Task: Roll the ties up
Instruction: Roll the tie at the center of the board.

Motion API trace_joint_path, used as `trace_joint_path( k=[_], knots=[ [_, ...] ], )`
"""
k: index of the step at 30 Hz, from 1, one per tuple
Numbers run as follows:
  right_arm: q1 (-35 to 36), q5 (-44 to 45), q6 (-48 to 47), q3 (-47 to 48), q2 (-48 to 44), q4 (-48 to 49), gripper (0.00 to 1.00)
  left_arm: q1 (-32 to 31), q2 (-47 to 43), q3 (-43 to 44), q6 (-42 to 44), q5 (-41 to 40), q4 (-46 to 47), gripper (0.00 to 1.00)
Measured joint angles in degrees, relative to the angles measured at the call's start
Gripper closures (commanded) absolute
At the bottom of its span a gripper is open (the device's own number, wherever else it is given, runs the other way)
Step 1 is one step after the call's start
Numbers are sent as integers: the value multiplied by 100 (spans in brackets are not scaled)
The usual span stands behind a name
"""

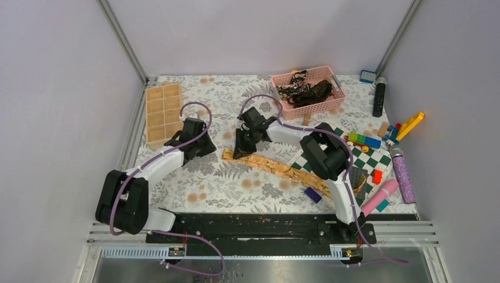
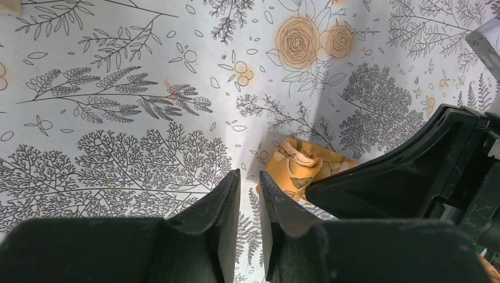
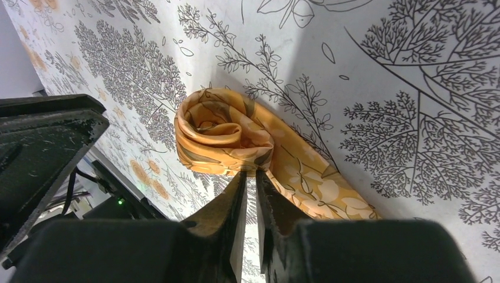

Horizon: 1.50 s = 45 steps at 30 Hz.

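While closed to a thin slit, right gripper (image 3: 250,174) meets the outer wrap of the golden tie (image 3: 224,132), apparently nipping it. Left gripper (image 2: 249,175): jaws nearly together, holding nothing, just beside the roll. Golden tie: one end coiled a few turns on the table (image 1: 236,188), the rest flat, running toward the checkered board (image 1: 371,160). Dark ties (image 1: 303,91): heaped unrolled in pink basket (image 1: 312,111). Progress, as judged: first roll begun, most remaining.

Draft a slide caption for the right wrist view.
Right gripper pinches the partly rolled end of the golden-tan tie on the floral tablecloth, unrolled length trailing right.
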Motion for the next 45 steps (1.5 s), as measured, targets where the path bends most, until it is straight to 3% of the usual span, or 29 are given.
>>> trace_joint_path(
  k=[13,15,20,24,29,36,45],
  knots=[
    [0,-35,-680,627,-164,-256,68,236,-592,24,-44,-20,-299,80],
    [0,-68,-833,699,-234,-262,61,273,-713,28,-44,-28,-365,79],
    [0,-125,-1410,866,-295,-382,22,374,-868,42,-44,-52,-542,79],
    [7,-127,-2186,1038,-293,-721,8,577,-1108,48,-44,-85,-734,77],
    [81,-122,-3191,1635,-247,-1145,5,802,-1504,48,-48,-190,-892,73],
    [417,68,-4253,2140,61,-1471,4,1128,-2046,26,-144,-358,-1143,58],
    [881,896,-5270,3495,1169,-2516,3,1346,-2201,0,-146,-380,-1344,55]
  ],
)
